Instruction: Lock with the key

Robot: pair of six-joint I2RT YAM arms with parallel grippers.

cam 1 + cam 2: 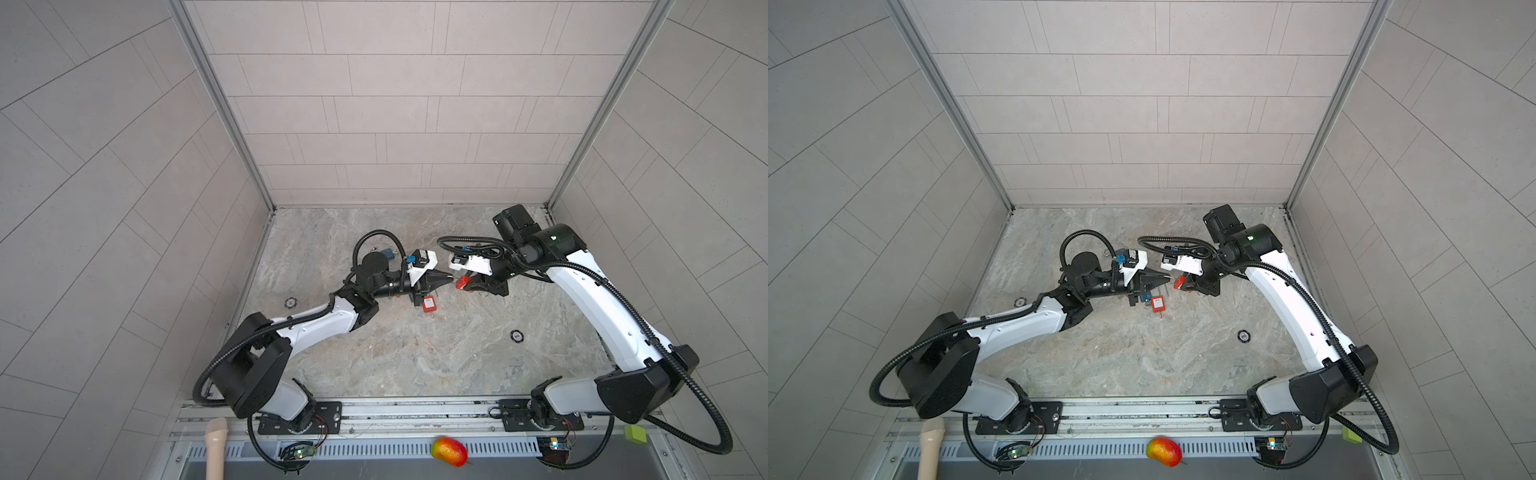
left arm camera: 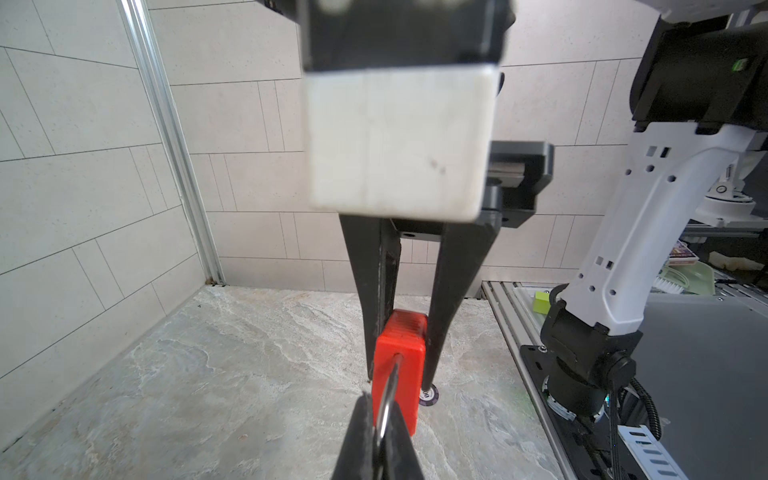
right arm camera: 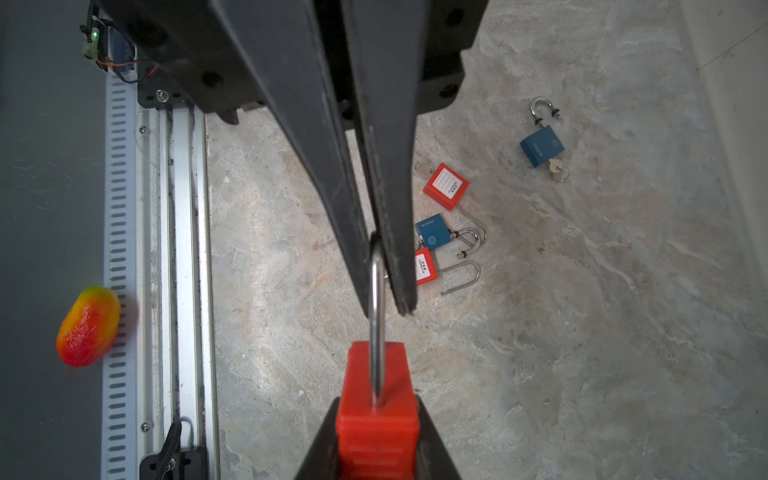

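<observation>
Meeting near the centre of the frame in both top views, two white-and-black robot arms hold one red plastic padlock with a silver steel shackle (image 1: 461, 283) between them, clear of the grey marble-patterned tabletop (image 1: 415, 357). The left pincer (image 2: 380, 415) enters from the left and is pressed together on the thin curved shackle (image 3: 376, 316), with its black tapered fingers (image 3: 324, 187) tight around the metal. The right pincer (image 2: 398, 380) enters from the right and pinches the padlock's red ribbed body, one black finger flat against each side. Seen edge-on, the shackle runs straight from the left pincer into the top of the body. Whether it is snapped home cannot be told, and the keyhole end is hidden.

On the tabletop, just below and left of the held padlock in a top view, lies a second red padlock with a white label (image 1: 429, 305). The right wrist view shows it close to a small blue padlock (image 3: 433, 231) and a third red padlock (image 3: 426, 267) whose shackle is swung open, the three nearly touching. Well apart from them lies another blue padlock (image 3: 541, 146) with a small pale key (image 3: 556, 168) in its base. A red-and-yellow toy mango (image 1: 449, 451) rests on the grey ledge at the bottom edge of the frame.
</observation>
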